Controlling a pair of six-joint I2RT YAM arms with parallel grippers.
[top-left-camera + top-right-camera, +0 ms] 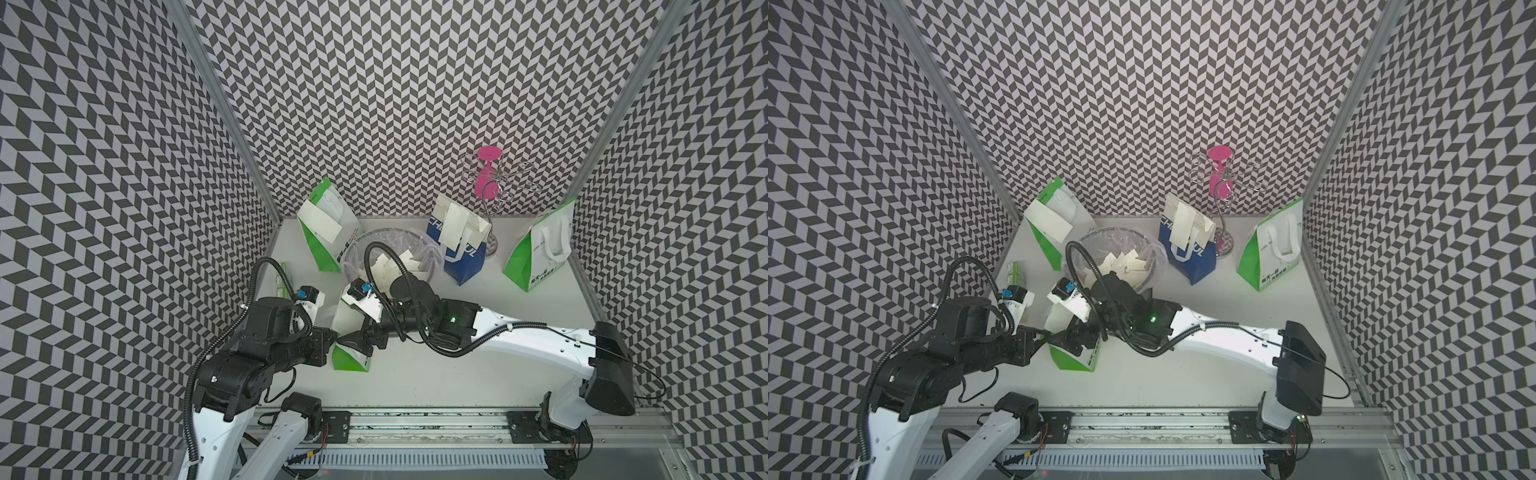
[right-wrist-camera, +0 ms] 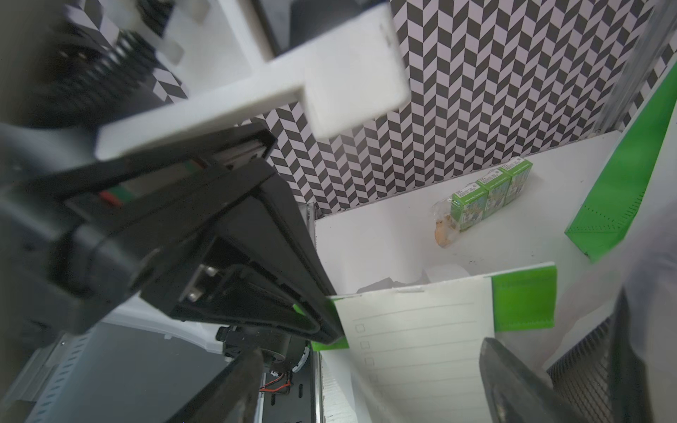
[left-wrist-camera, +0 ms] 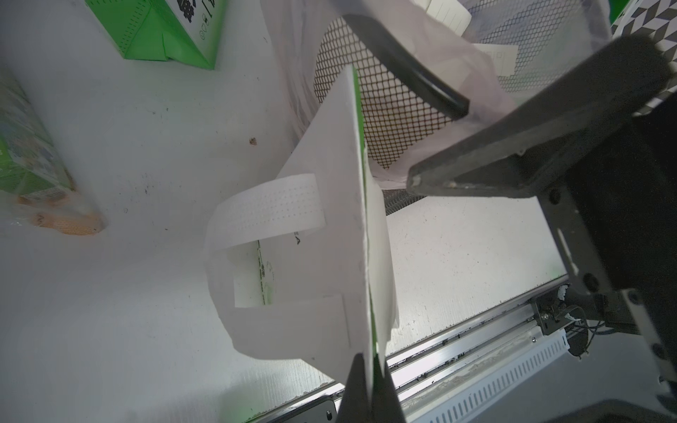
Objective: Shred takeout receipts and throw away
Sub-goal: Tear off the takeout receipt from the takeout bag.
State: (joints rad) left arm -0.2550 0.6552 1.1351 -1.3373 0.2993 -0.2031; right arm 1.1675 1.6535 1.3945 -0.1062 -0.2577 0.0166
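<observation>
In both top views the right arm (image 1: 523,338) partly covers the top of the near green-and-white bag (image 1: 351,361) (its green foot and some of its pale upper part show), so the receipt (image 2: 414,348) on it cannot be made out there. In the right wrist view that receipt runs off the picture's edge, its print too faint to read.

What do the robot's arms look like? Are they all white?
Not all white. The left arm and right arm have smooth white shells and chunky black joints. Black ribbed cables curl off them, with little blue plugs. A green light glows on the right one. The fingers are dark, flat wedges.
</observation>
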